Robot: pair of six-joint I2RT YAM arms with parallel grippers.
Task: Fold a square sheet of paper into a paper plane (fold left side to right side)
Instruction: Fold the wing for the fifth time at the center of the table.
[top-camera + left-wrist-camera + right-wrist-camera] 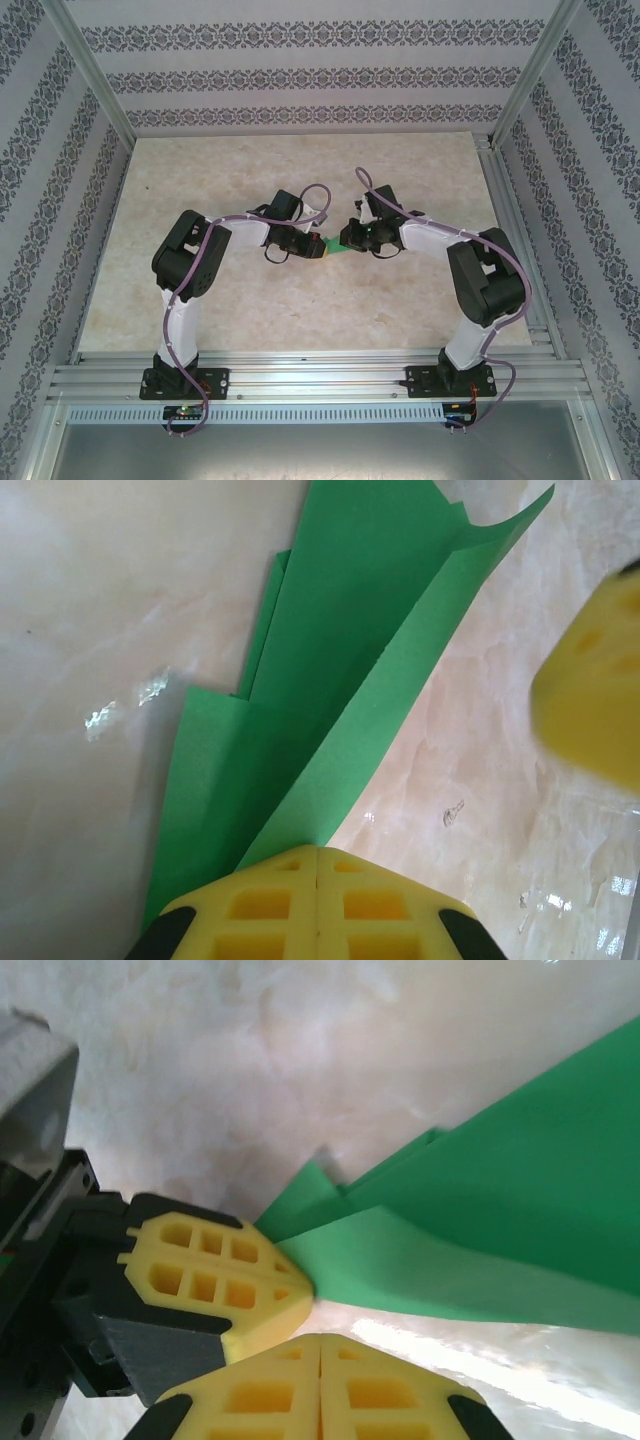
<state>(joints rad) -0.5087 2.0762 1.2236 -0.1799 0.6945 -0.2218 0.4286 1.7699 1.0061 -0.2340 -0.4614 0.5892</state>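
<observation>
Green paper plane [340, 680], yellow fingers [265, 905], beige marbled table [200, 200], grey floral-striped walls [300, 80].

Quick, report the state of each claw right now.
Left claw: closed, pinching the end of the folded green paper.
Right claw: closed, holding nothing.

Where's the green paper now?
In the top view, the green paper lies on the table between the left end effector and the right end effector; the left pinches it.
</observation>
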